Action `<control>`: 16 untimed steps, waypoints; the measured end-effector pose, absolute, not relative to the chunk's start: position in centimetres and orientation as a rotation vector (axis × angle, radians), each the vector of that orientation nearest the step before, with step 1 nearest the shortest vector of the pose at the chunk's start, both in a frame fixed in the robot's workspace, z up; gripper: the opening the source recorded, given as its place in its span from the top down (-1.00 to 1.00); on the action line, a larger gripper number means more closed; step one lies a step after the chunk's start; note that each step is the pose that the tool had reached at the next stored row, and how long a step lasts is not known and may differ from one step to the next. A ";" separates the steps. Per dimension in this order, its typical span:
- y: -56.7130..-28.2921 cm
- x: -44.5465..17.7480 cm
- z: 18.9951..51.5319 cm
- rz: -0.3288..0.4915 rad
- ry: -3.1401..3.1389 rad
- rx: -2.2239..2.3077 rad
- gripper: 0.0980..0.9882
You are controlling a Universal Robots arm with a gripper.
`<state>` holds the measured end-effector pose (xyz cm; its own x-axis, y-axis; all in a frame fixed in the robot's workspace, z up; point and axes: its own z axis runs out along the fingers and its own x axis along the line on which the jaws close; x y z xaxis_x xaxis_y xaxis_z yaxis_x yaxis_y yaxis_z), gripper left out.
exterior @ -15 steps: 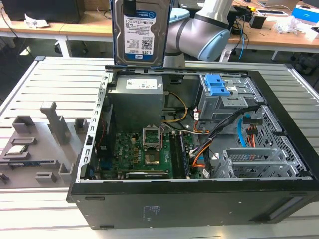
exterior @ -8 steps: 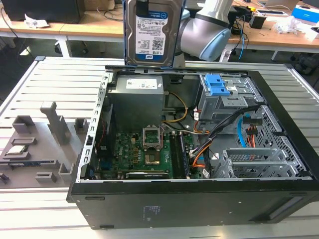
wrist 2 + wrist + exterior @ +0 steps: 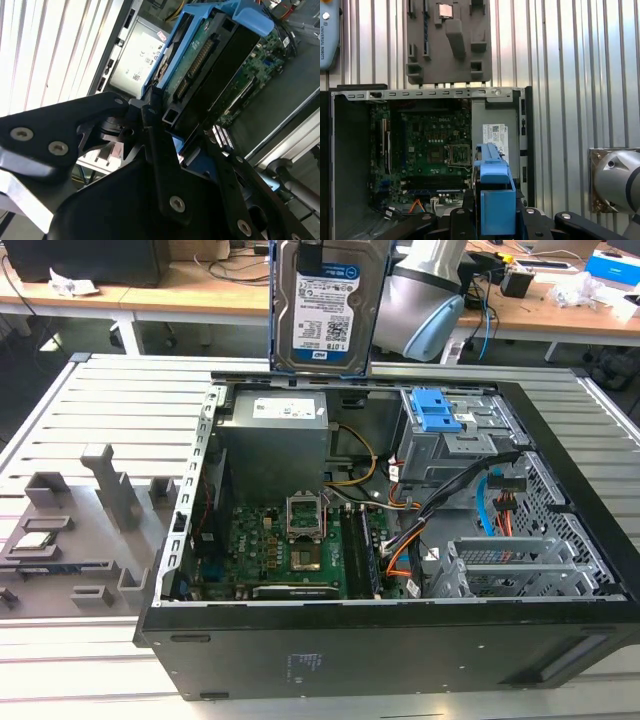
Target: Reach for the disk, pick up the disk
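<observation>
The disk (image 3: 326, 302), a silver-grey hard drive with a white-and-blue label in a blue plastic frame, hangs upright in the air above the back edge of the open computer case (image 3: 560, 570). My gripper (image 3: 496, 214) is shut on it. In both wrist views the black fingers (image 3: 468, 207) clamp the blue frame from either side. The second wrist view shows the disk (image 3: 210, 70) edge-on, its green circuit board facing out, with the gripper (image 3: 175, 131) closed at its near end. The case interior lies well below the disk.
Inside the case are a motherboard (image 3: 290, 540), a grey power supply (image 3: 275, 440), orange and black cables, and a grey drive cage with a blue bracket (image 3: 432, 410). A grey fixture block (image 3: 70, 530) lies on the slatted table at the exterior view's left. Benches stand behind.
</observation>
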<state>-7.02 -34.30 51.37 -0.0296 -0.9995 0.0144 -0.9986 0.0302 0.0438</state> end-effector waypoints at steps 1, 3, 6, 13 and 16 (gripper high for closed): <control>-34.3 -6.5 51.4 -0.033 -2.225 2.159 0.39; -34.3 -6.0 51.4 -0.033 -2.225 2.159 0.39; -34.3 -5.4 51.4 -0.033 -2.225 2.159 0.39; -34.3 -4.9 51.4 -0.033 -2.225 2.159 0.39; -34.3 -4.9 51.3 -0.033 -2.226 2.160 0.39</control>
<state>-4.94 -34.30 51.30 -0.0298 -0.9995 0.0139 -0.9986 0.0303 0.0435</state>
